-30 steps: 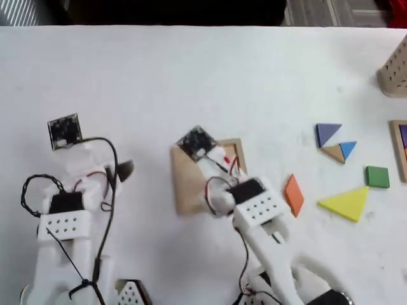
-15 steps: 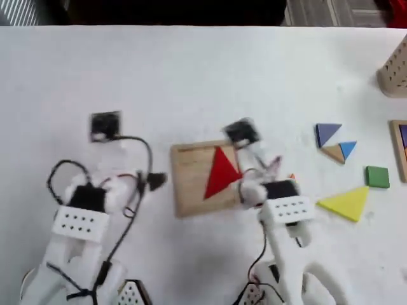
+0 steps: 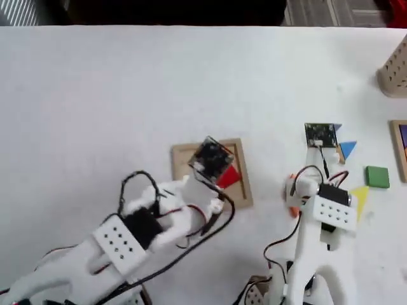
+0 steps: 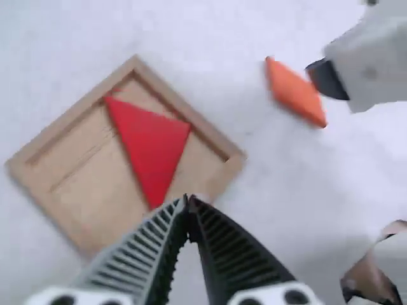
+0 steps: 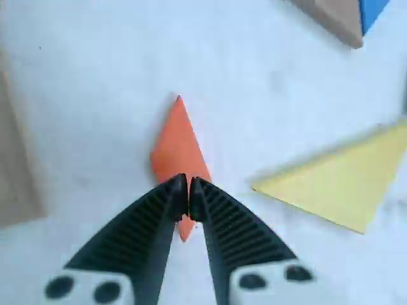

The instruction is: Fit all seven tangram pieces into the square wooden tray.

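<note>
Leaving the red triangle in the tray, the closed, empty right jaws were swung over the orange piece beside it.

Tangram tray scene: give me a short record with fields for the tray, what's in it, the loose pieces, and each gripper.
Tray: wooden tray, square, mostly bare
Inside: one red triangle, lying flat
Loose pieces: orange parallelogram, yellow triangle, green square, blue triangle
Left gripper: shut, over the tray by the red triangle's tip
Right gripper: shut, over the orange parallelogram
</note>
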